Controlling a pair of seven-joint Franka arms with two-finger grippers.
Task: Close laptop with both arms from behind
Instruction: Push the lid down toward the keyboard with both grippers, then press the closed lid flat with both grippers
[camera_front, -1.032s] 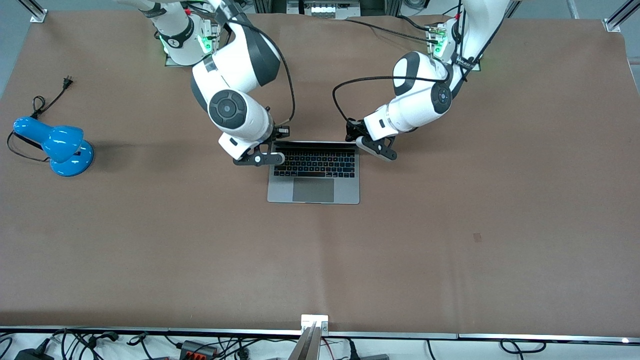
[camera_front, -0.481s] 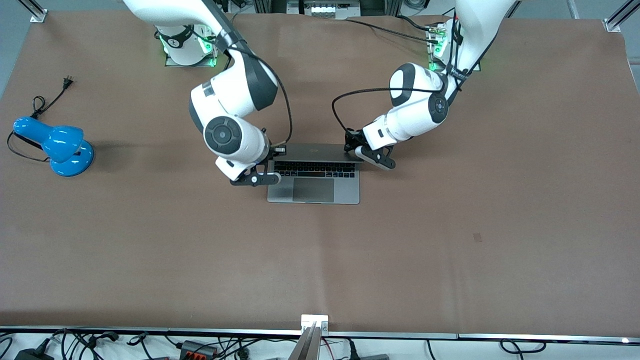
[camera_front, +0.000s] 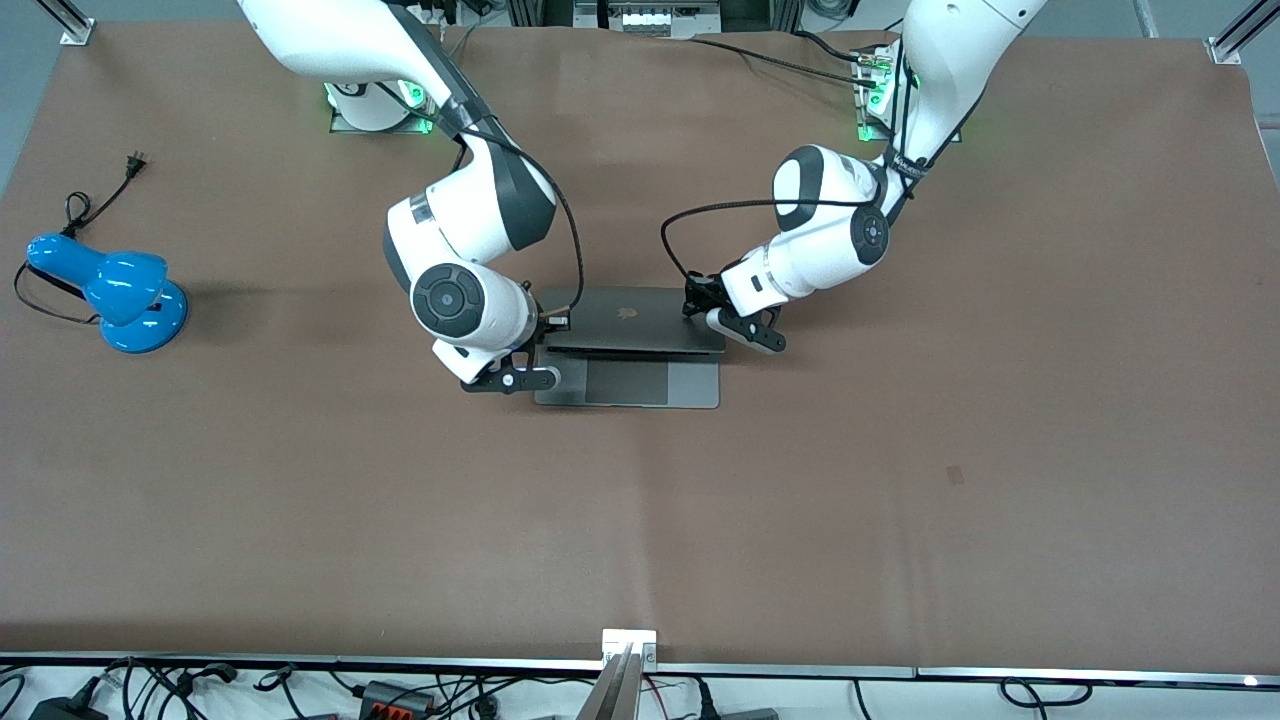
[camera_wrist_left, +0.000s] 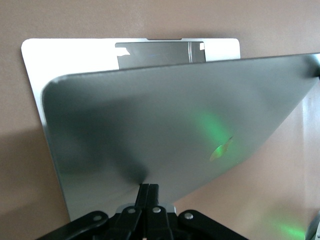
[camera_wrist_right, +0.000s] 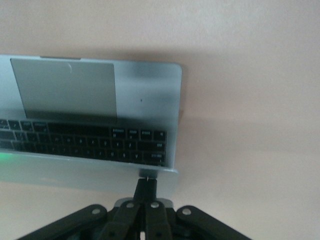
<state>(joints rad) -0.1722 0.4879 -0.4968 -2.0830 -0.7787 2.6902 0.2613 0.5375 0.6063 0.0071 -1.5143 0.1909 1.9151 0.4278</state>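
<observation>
The space-grey laptop (camera_front: 628, 318) lies mid-table with its lid tipped well down over the keyboard. Only the trackpad strip of its base (camera_front: 627, 384) shows in the front view. My left gripper (camera_front: 691, 304) is shut, and its tips press on the lid's outer face (camera_wrist_left: 150, 125) near the corner toward the left arm's end. My right gripper (camera_front: 551, 322) is shut too, and it pushes on the lid's corner toward the right arm's end. In the right wrist view the gripper (camera_wrist_right: 147, 183) touches the lid's edge above the keyboard (camera_wrist_right: 85, 140). In the left wrist view the shut gripper (camera_wrist_left: 149, 189) rests against the lid.
A blue desk lamp (camera_front: 110, 290) with a loose black cord (camera_front: 95, 205) sits at the right arm's end of the table. The brown table cover (camera_front: 640, 520) stretches toward the front camera, with cables along the edge (camera_front: 400, 690).
The lid has swung from near upright to well down over the keyboard. Both shut grippers have followed it toward the front camera and lower.
</observation>
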